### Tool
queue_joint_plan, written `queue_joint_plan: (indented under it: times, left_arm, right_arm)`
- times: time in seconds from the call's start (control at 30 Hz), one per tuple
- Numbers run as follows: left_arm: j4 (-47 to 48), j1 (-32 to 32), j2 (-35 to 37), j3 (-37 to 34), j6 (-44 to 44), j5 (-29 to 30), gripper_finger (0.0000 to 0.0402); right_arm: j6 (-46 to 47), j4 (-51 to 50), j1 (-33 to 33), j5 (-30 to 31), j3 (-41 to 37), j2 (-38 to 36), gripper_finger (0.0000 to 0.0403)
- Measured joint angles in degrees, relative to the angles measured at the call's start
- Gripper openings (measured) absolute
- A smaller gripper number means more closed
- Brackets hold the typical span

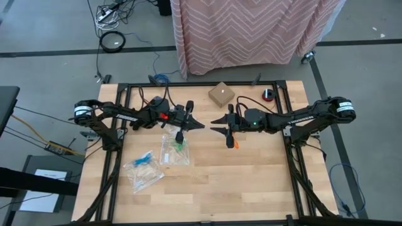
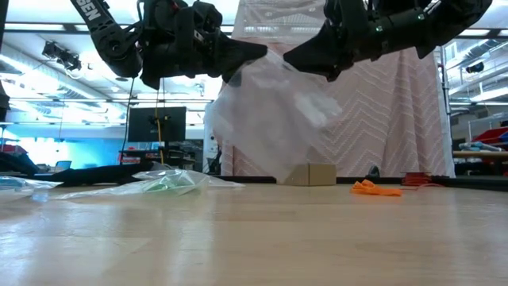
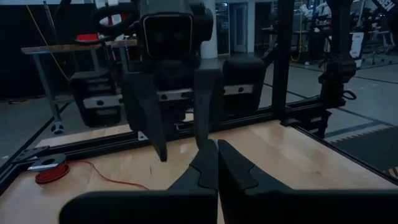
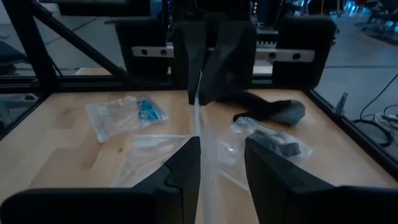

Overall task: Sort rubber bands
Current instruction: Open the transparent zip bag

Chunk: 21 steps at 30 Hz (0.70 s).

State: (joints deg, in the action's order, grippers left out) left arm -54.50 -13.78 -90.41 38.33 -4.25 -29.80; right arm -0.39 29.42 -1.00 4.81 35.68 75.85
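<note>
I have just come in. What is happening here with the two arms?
The left claw is shut on a clear bag and holds it above the middle of the table. The right claw faces it, open, at the bag's edge. Loose orange rubber bands lie near the right claw. Nearer the left arm lie a bag with green bands and a bag with blue bands.

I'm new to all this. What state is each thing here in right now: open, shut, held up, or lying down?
Left gripper: fingers shut on the clear bag.
Right gripper: fingers apart, facing the left one.
Clear bag: hanging in the air between the two grippers.
Orange rubber bands: in a loose heap on the table.
Green-band bag: lying flat.
Blue-band bag: lying flat.
</note>
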Motion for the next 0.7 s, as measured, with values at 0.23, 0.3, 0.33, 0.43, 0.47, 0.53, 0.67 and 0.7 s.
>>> queue_joint_plan:
  times: [0.23,0.3,0.33,0.43,0.47,0.53,0.67,0.7]
  left_arm:
    - [-1.68,0.02,0.0,0.0,0.24,0.13,0.0001]
    - [-1.88,0.05,0.0,0.0,0.66,0.11,0.0001]
    - [-1.89,0.22,0.0,0.0,0.86,0.15,0.0001]
    - [-1.89,1.02,0.0,0.0,1.15,0.14,0.0001]
    - [-1.88,1.32,0.0,0.0,1.14,0.14,0.0001]
    - [-1.86,1.89,0.0,0.0,1.14,0.15,0.0001]
    - [-1.86,2.27,0.0,0.0,0.47,0.31,0.0001]
    - [-1.87,2.26,0.0,0.0,0.29,0.61,0.0001]
  right_arm:
    - [0.55,-0.31,-0.08,0.01,0.0,0.0,0.0112]
    - [0.53,-0.11,-0.13,0.03,0.0,0.0,0.0112]
    - [0.55,0.17,-0.24,0.09,0.0,0.0,0.0112]
    - [0.44,1.91,-0.61,0.88,0.0,0.0,0.0112]
    - [0.37,2.47,-0.7,1.6,0.0,0.0,0.0112]
    - [0.44,2.42,-1.0,3.07,0.02,0.0,0.0113]
    - [0.77,1.89,-1.3,2.65,0.02,0.0,0.0113]
    - [0.77,1.47,-1.27,2.06,0.02,0.0,0.0113]
